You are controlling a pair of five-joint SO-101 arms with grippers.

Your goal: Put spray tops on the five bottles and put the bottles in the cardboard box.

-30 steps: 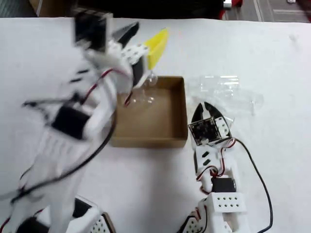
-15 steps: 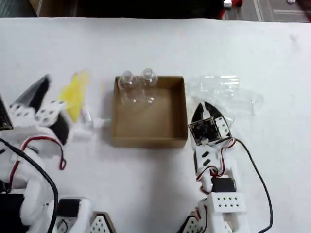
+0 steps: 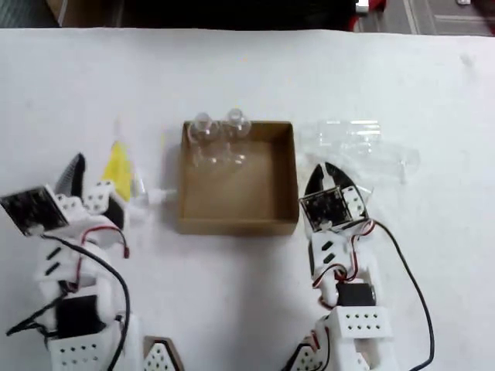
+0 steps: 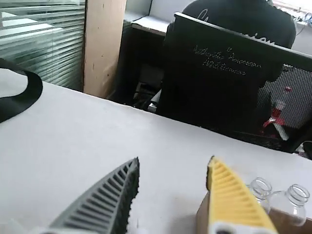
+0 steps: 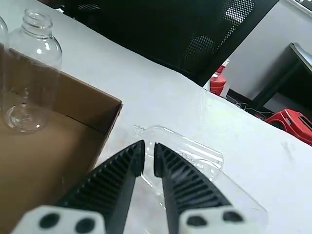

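The cardboard box [image 3: 263, 202] sits mid-table. Two clear bottles [image 3: 203, 128] [image 3: 235, 122] stand inside it against its far wall, necks open with no tops; they show in the left wrist view [image 4: 258, 188] [image 4: 294, 194], and one in the right wrist view [image 5: 31, 68]. My left gripper [image 3: 97, 159] hovers left of the box, open and holding nothing, its grey finger [image 4: 108, 195] and yellow finger [image 4: 233, 195] wide apart. My right gripper [image 3: 332, 171] rests beside the box's right wall, black fingers [image 5: 181, 180] shut with nothing between them.
Clear plastic bottles lie right of the box, just beyond the right gripper, and show as the lying bottles in the right wrist view. A small white piece [image 3: 158, 193] lies against the box's left wall. Open tabletop stretches far and left.
The left arm has swung from above the box's far left corner back to the near left and come down low. The right arm has stayed still.
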